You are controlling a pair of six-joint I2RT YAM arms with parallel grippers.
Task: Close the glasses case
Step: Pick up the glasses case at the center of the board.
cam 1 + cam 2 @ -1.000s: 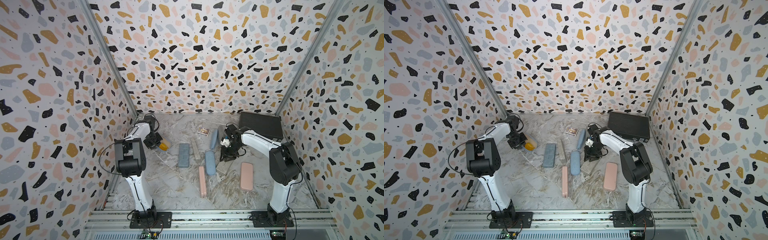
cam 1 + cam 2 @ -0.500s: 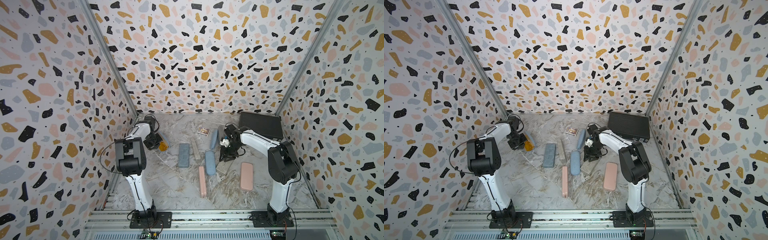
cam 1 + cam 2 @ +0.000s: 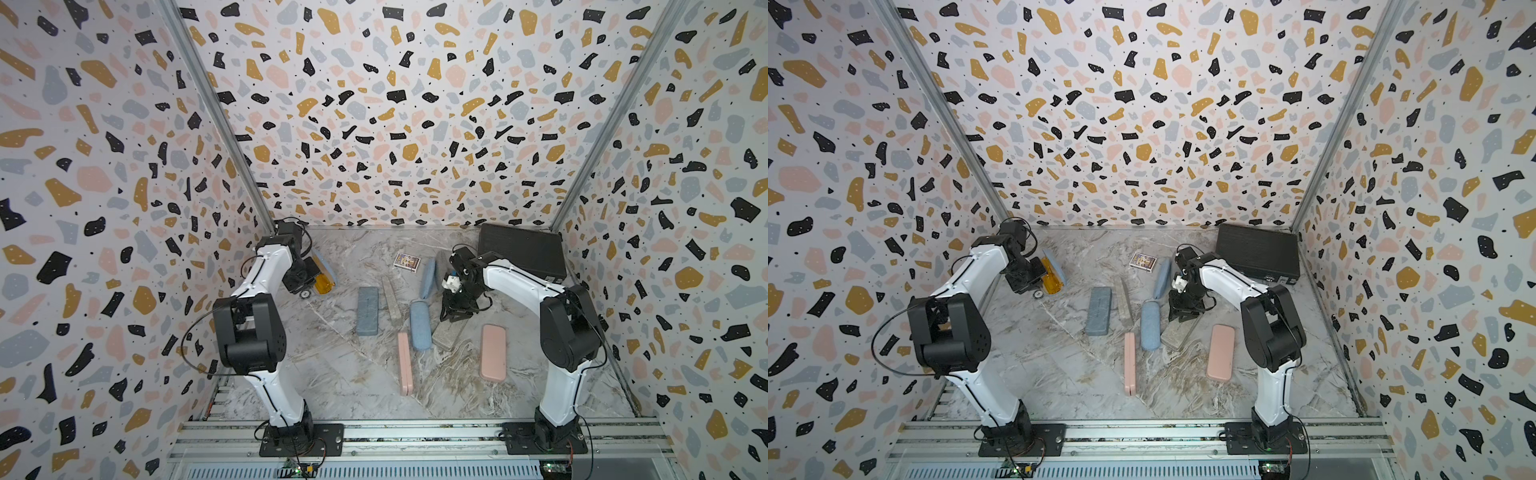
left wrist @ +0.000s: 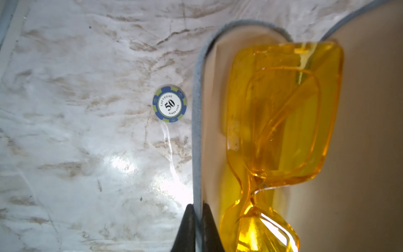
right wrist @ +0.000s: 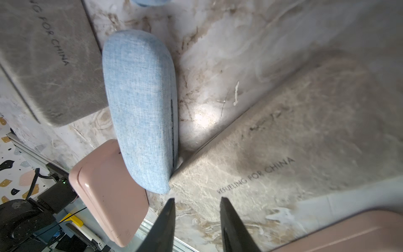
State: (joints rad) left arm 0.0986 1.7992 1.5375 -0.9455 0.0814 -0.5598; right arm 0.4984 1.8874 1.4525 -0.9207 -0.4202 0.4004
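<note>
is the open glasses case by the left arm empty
No, a pair of yellow glasses lies inside the glasses case, plain in the left wrist view.

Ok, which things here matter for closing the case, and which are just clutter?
Job: open blue case, yellow glasses inside it, left gripper pinching its rim.
Clutter: poker chip, card deck, closed blue case, pink case, black box.
</note>
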